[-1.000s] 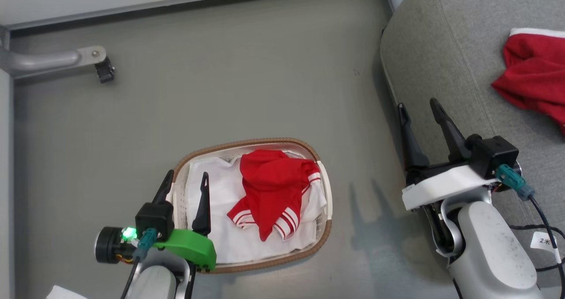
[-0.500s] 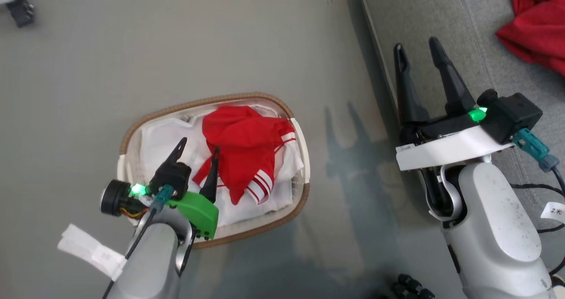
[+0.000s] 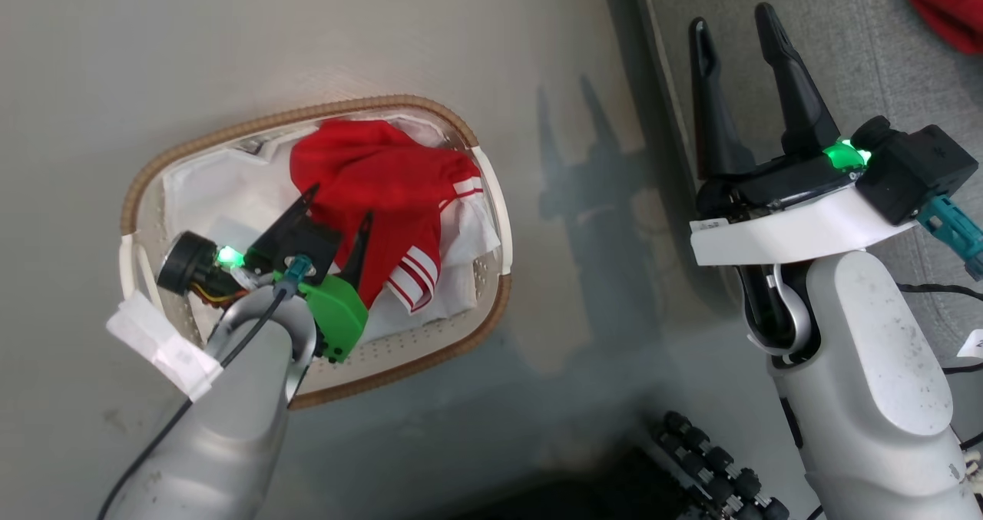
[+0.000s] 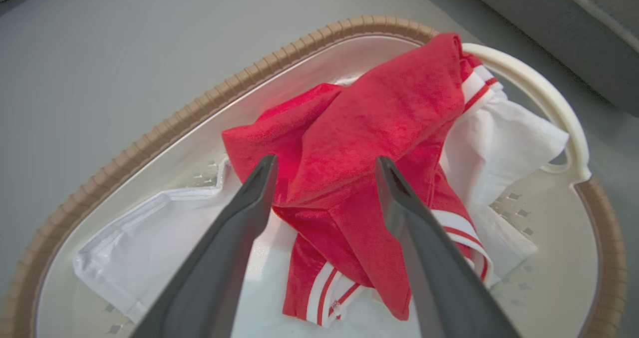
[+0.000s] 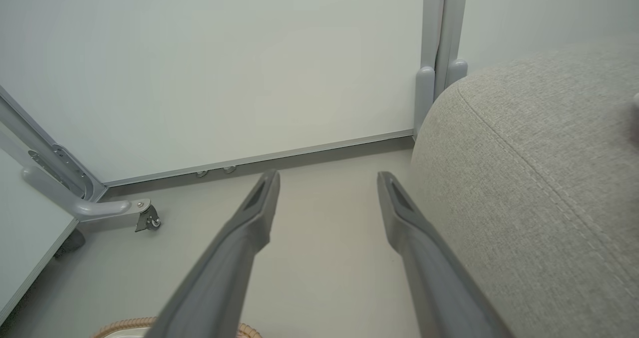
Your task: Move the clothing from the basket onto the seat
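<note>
At left, the oval white perforated plastic basket [image 3: 418, 334] with brown woven rim holds one crumpled bright red garment [image 3: 361, 170] with white striped cuffs; the left gripper [image 3: 339, 203] hangs over it, fingers wide, gripping nothing. At right, the right gripper [image 3: 731, 17], equally wide and empty, stands by the left edge of the large grey woven-fabric seat [image 3: 868, 67], where a second red garment [image 3: 948, 5] lies.

- On the left gripper [image 3: 339, 203] we see two long dark tapered fingers [image 3: 357, 247] set on a bright green mount [image 3: 338, 320].
- Beside it we note a black round module [image 3: 184, 263], a green light [image 3: 226, 256] and a teal plug [image 3: 296, 268].
- White tape [image 3: 165, 343] wraps the silver-grey left forearm [image 3: 223, 428].
- The right gripper [image 3: 731, 17] we find on a white mount [image 3: 791, 232], beside a black block [image 3: 910, 170].
- The pale right forearm [image 3: 868, 366] we see speckled with dark marks.
</note>
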{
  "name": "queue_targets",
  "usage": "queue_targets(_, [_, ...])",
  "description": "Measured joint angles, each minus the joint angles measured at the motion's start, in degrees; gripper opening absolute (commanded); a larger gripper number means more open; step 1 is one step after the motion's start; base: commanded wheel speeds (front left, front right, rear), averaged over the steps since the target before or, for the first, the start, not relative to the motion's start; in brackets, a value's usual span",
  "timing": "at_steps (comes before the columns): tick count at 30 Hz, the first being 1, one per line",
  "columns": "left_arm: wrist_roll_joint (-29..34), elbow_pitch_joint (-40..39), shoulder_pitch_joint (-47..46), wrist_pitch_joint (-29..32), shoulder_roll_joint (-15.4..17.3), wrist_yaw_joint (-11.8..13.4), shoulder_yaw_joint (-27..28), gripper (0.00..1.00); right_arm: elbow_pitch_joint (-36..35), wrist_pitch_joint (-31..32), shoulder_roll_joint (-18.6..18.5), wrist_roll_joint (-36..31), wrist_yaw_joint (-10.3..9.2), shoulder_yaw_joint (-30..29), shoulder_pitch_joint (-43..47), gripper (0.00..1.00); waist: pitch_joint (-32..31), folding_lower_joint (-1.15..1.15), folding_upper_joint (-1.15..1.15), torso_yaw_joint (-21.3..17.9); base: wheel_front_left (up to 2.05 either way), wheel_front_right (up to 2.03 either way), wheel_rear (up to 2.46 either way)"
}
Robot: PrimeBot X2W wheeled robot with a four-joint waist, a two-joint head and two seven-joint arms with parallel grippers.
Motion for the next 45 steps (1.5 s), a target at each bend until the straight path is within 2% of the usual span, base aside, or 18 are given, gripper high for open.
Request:
queue_targets(5, [2.14,3.99,-3.88,0.0,1.14,0.05,-2.29,1.0,-0.18,0.0,0.01,0.08,0.0,0.49,-0.88,1.0,3.14,0.0,0.0,-0.71,0.0,0.0,0.0])
queue_targets(14, [3.66,7.83,-10.01,0.0,1.15,2.6,-5.25,1.0,-0.65,0.0,0.02,0.07,0.0,0.52,-2.18,1.0,7.6,0.0,0.0,-1.55,0.0,0.0,0.0])
queue_targets(20, [5.01,10.17,-13.6,0.0,1.36,3.02,-7.42,1.0,-1.33,0.0,0.02,0.36,0.0,1.12,-2.62,1.0,9.56,0.0,0.0,-1.91,0.0,0.0,0.0])
queue_targets(37, [4.19,17.61,-18.77,0.0,-0.36,0.65,-12.26,1.0,-1.68,0.0,0.02,0.41,0.0,0.51,-2.08,1.0,11.49,0.0,0.0,-1.87,0.0,0.0,0.0])
queue_targets(38, [3.9,18.02,-18.87,0.0,-0.47,0.52,-12.32,0.93,-1.68,0.0,0.01,0.38,0.0,0.42,-2.06,1.0,11.51,0.0,0.0,-1.84,0.0,0.0,0.0])
queue_targets(39, [3.38,18.4,-18.98,0.0,-0.55,0.44,-12.46,0.49,-1.68,0.0,0.01,0.38,0.0,0.37,-2.05,1.0,11.53,0.0,0.0,-1.81,0.0,0.0,0.0])
queue_targets(40, [3.09,18.55,-19.03,0.0,-0.55,0.42,-12.55,0.13,-1.68,0.0,0.01,0.37,0.0,0.34,-2.05,1.0,11.53,0.0,0.0,-1.79,0.0,0.0,0.0])
queue_targets(41, [2.99,18.59,-19.08,0.0,-0.55,0.31,-12.63,0.0,-1.66,0.0,0.01,0.32,0.0,0.34,-2.05,1.0,11.51,0.0,0.0,-1.77,0.0,0.0,0.0])
queue_targets(45, [1.94,18.59,-19.09,0.0,-0.55,0.07,-12.83,0.0,-1.6,0.0,0.02,0.59,0.0,0.07,-2.06,1.0,11.24,0.0,0.0,-1.71,0.0,0.0,0.0])
